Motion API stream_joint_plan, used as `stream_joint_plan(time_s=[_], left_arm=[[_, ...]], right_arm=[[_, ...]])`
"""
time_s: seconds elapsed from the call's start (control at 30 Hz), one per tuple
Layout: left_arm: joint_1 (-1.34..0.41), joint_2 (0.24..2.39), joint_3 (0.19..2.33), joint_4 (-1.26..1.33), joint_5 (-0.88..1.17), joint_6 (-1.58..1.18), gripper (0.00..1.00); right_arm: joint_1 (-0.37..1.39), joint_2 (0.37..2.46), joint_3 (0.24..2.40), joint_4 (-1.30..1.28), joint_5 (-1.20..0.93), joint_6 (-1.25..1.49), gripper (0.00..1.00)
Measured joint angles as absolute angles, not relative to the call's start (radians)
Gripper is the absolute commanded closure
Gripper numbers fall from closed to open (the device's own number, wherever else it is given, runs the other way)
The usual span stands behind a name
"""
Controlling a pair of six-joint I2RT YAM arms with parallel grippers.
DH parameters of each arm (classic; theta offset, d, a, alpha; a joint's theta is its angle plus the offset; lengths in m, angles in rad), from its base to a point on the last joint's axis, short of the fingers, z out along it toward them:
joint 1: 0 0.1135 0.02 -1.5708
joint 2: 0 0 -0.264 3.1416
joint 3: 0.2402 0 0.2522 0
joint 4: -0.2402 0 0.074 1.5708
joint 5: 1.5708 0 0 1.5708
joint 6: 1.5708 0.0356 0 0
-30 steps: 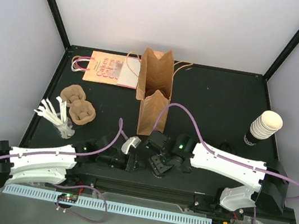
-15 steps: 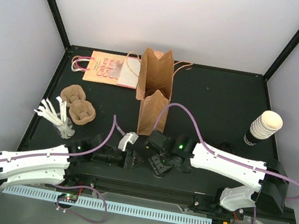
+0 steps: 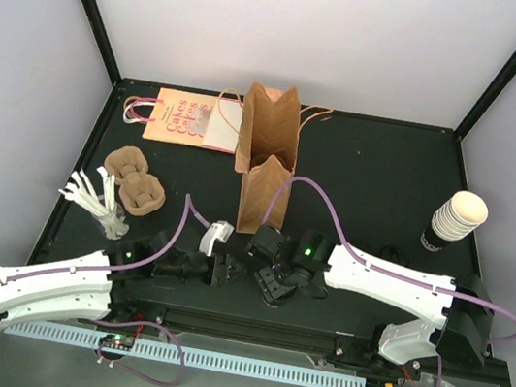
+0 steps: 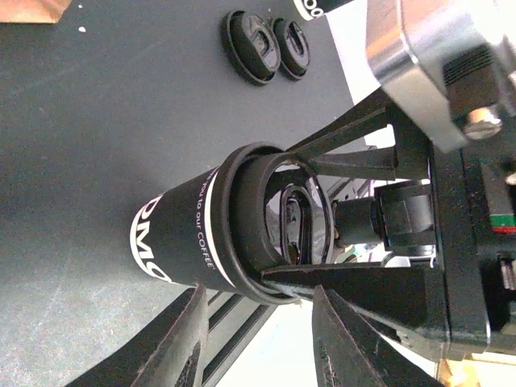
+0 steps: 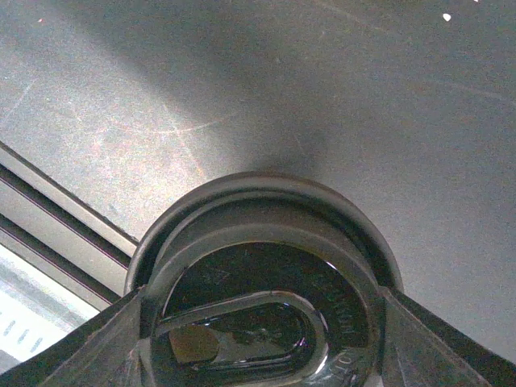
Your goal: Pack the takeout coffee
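— Where's the takeout coffee (image 4: 181, 234) from where you stand?
— Down at the near edge of the table (image 3: 369, 172), just in front of the brown paper bag (image 3: 264, 199) and outside it. It's upright, dark-sided with white lettering, and its black lid (image 5: 266, 210) is on.
— Who has it?
— The right gripper (image 5: 260, 322). It reaches down from above with one finger on each side of the lid, spread wide and pressed against the rim. That's a grip on the cup by its top.
— Is the base on the table?
— I can't tell from here.
— And the left gripper (image 4: 258, 302)?
— Low beside the cup, pointing at it from the left. Its fingers (image 4: 189, 339) stand partly apart with nothing between them; the cup sits just past the tips.
— Anything else out?
— Two loose lids (image 4: 262, 47) lie flat on the table beyond the cup. A stack of cups (image 3: 455, 220) stands near the right edge, well apart from the bag.
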State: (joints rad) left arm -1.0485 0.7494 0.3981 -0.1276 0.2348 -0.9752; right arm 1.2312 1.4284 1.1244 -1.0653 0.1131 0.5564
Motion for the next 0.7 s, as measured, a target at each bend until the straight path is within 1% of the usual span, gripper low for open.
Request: stream_joint_plan(time_s=[0.23, 0.43, 0.7], left_arm=[[-1.047, 0.749, 0.402, -0.125, 0.220, -0.962, 0.60], [-1.031, 0.822, 0.402, -0.088, 0.228, -0.961, 0.59], [-1.009, 0.923, 0.403, -0.001, 0.279, -0.960, 0.58]], right_arm=[[1.234, 1.451, 1.155, -1.092, 0.118, 0.565, 0.27], [1.235, 1.441, 1.147, -1.088, 0.120, 0.573, 0.27], [1.235, 1.414, 1.119, -1.063, 0.121, 0.580, 0.24]])
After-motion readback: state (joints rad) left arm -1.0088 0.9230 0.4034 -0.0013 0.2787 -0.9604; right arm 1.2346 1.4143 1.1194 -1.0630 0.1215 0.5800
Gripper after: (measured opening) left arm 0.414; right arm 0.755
